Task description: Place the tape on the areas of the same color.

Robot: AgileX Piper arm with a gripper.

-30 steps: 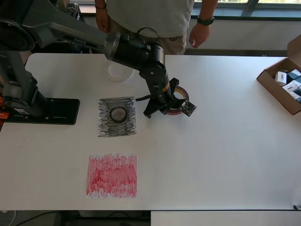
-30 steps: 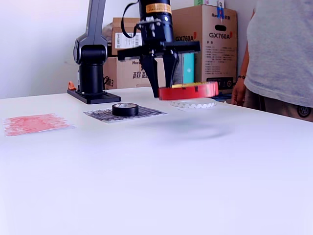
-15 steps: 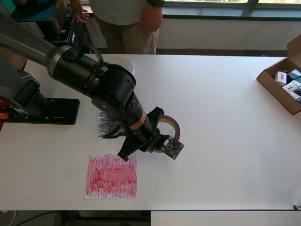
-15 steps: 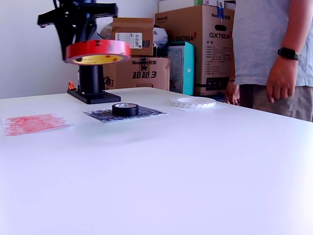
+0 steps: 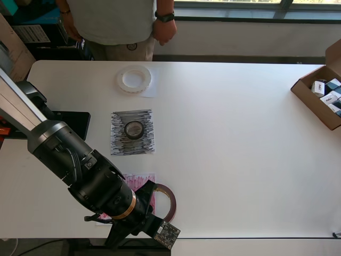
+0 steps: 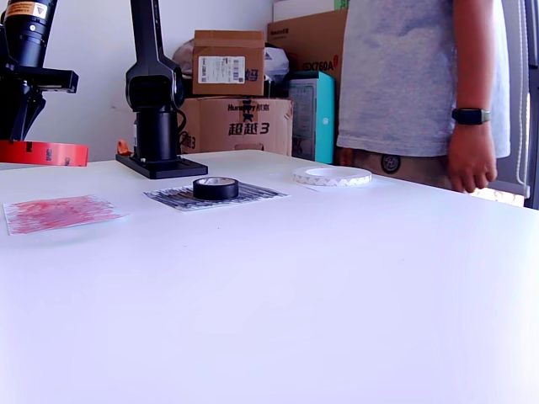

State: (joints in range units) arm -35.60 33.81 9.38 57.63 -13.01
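The robot's hand point(image 6: 21, 114) hangs above the table point(image 5: 240, 160) with its fingers clamped on the rim of the red tape roll point(image 6: 42, 153), which it holds flat and clear of the surface. The exterior view shows this roll in the air at that view's far left, above the red scribbled sheet point(image 6: 57, 212) and a little nearer that camera. Seen from overhead, the roll point(image 5: 166, 200) juts out from under the arm, just past the overhead view's right edge of that sheet point(image 5: 139, 180), most of which the arm covers. The sheet thus lies below the hand and slightly toward the arm's own side, so the coming move looks like a short shift back over the paper and then a straight lowering; seen from overhead, the roll already partly overlaps the sheet. Farther from the hand, toward the arm's base point(image 5: 66, 124), the small black roll point(image 5: 134, 128) sits on the black scribbled sheet point(image 5: 132, 133). The wide white ring point(image 5: 134, 78) lies beyond it on a white sheet point(image 5: 149, 92), near a person point(image 5: 114, 21) standing at the table's far edge.
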